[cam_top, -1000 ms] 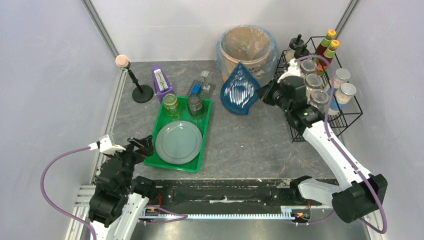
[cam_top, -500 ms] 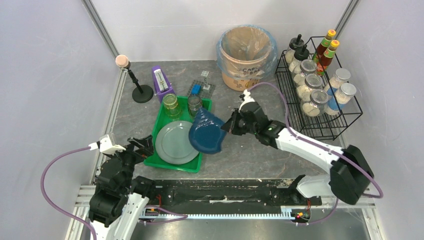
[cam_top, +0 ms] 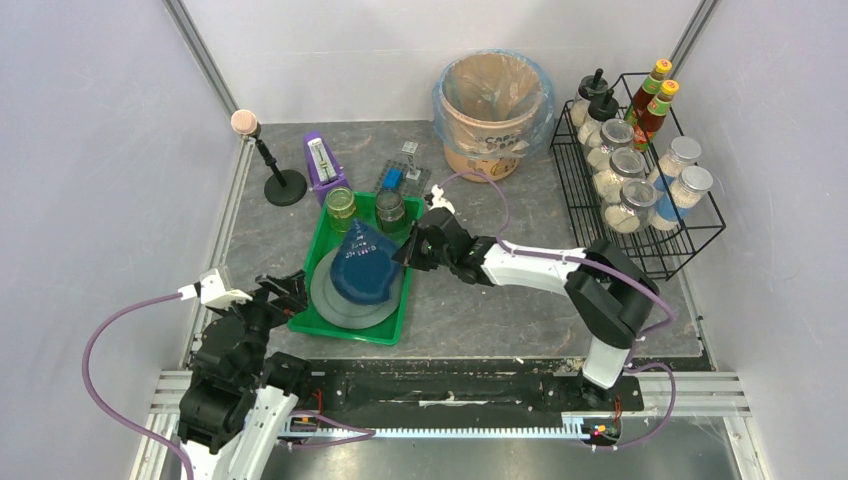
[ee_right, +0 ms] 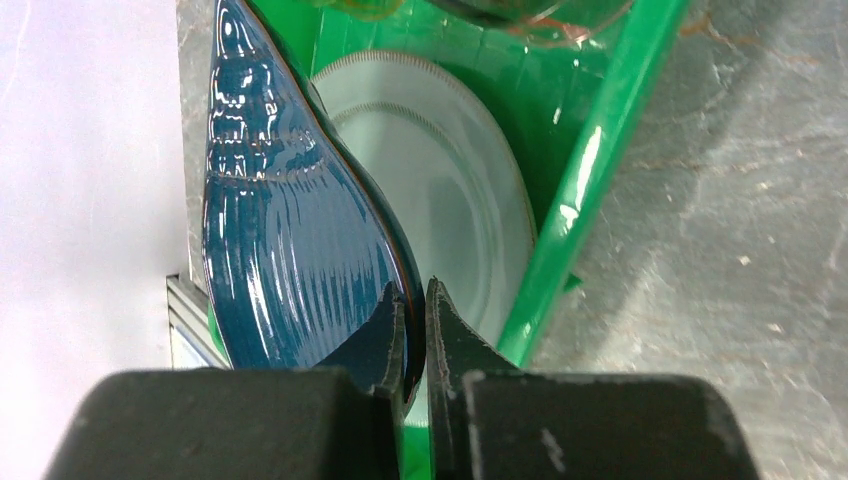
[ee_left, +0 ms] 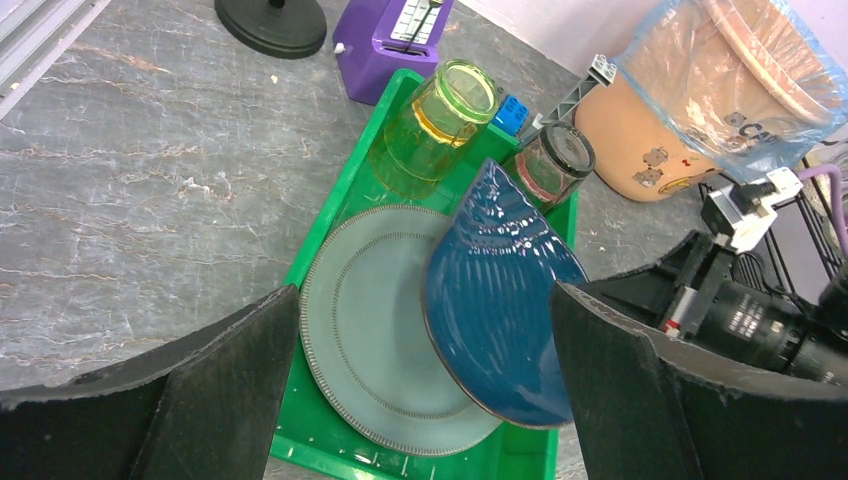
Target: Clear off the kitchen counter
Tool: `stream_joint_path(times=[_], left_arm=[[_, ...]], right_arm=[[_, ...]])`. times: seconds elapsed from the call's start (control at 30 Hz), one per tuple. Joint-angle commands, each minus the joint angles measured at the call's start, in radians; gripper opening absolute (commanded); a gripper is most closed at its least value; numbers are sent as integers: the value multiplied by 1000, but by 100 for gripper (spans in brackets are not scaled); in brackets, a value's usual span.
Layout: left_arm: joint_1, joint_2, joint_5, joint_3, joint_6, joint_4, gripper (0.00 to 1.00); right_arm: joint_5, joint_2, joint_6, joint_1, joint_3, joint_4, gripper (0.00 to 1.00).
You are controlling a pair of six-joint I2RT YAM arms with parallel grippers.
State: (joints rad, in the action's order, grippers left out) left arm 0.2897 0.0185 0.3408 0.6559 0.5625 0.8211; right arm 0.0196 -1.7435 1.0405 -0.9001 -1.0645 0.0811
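My right gripper (cam_top: 405,252) is shut on the rim of a blue leaf-shaped plate (cam_top: 362,266) and holds it tilted over the grey round plate (cam_top: 330,300) in the green tray (cam_top: 398,322). The right wrist view shows the fingers pinching the blue plate (ee_right: 290,260) above the grey plate (ee_right: 450,210). The left wrist view shows the blue plate (ee_left: 500,300) overlapping the grey plate (ee_left: 370,330). My left gripper (ee_left: 420,400) is open and empty, near the tray's front left corner. The tray rests on the dark grey kitchen counter (cam_top: 500,290).
A yellow-green glass (cam_top: 341,205) and a clear jar (cam_top: 390,208) stand at the tray's back. A purple box (cam_top: 322,164), a black stand (cam_top: 284,186), a lined bin (cam_top: 492,100) and a black wire rack (cam_top: 640,170) of bottles and jars stand at the back.
My right arm has swept left from the wire rack with the blue plate, across the counter, to over the grey plate in the green tray. The left arm has not moved.
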Motion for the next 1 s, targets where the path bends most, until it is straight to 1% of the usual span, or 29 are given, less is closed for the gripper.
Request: stream_joint_path(times=[0.0,0.17,0.43,0.47,0.57,0.63,0.7,0.77,0.87,0.93,0.97], left_arm=[[2,-9,12,-3,-3,-20,99],[0,-9,12,-4,-4,-21,99],[0,-9,13,-2,-6,-20,99],[0,-40,15,-1,-6,-20,99],[0,-42,17,-1,-5,-20,99],[-1,-42,17,-2,-5,-20,99],[0,-43,18,-2,-4,-20,99],[0,-44,21,-2,-3,-20,99],[0,-45,23,-1,-4,-20,99],[0,-44,23,-1,-3,-20,99],[0,-45,24,-2,-4,-20,99]], right_arm=[[25,-54,58,-15,-115,161,0],[-9,-146,46,-41,-156,157,0],[38,-192,15,-46,-126,113,1],[42,-196,9,-47,-128,105,4],[58,-207,-17,-46,-134,68,20],[66,-208,-32,-46,-141,42,36],[68,-206,-45,-46,-152,15,50],[74,-205,-66,-45,-173,-24,60],[118,-189,-104,-45,-214,-92,80],[163,-161,-134,-45,-228,-137,89],[186,-141,-151,-46,-230,-149,91]])
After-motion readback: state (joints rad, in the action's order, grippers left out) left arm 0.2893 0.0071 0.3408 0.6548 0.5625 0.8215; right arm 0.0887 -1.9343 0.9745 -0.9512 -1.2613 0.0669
